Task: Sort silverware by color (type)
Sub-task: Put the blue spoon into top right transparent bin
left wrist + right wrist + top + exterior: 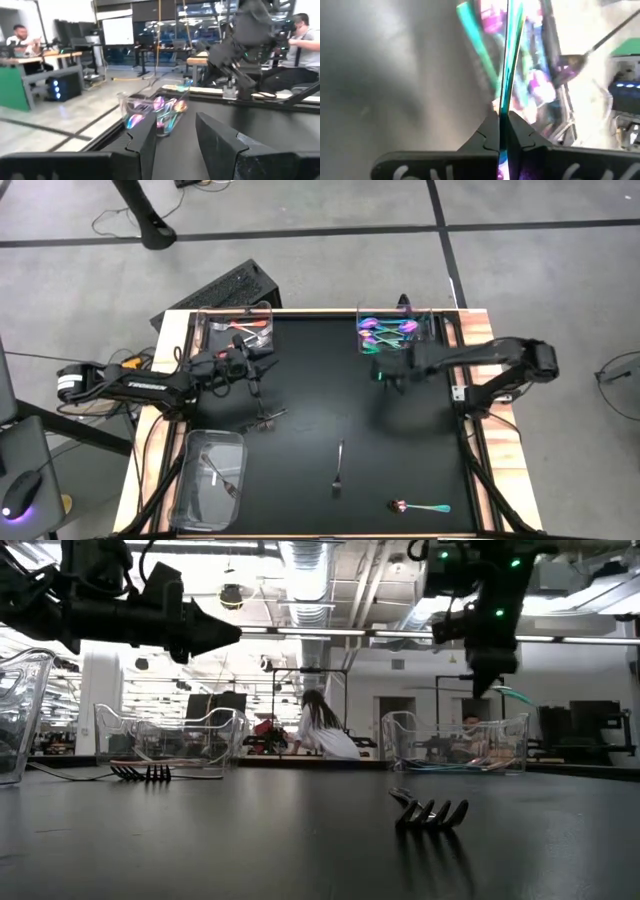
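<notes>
My right gripper point(386, 368) hangs above the table just near of the far-right clear tray point(436, 330), shut on a slim iridescent piece of silverware point(507, 55). That tray holds several iridescent pieces point(385, 330). My left gripper point(175, 145) is open and level, with nothing between its fingers, near the far-left tray point(200, 320) of coppery pieces point(250, 327). On the table lie a dark fork point(268, 420), a dark piece point(338, 470) and an iridescent spoon point(420, 506). A dark fork point(222, 478) lies in the near-left tray point(190, 500). My right gripper pinches the iridescent piece's thin shaft point(504, 107) between its two fingers, edge-on to the wrist camera. The fingers slant down from the table's right. The piece sticks out past the fingertips, lifted clear of the table; the fingers hide which end they have.
The three clear trays stand at the far left, far right and near left of the black table top. A wooden border point(505, 470) frames it. The low view shows both dark forks' tines point(432, 812) point(145, 772) resting on the table.
</notes>
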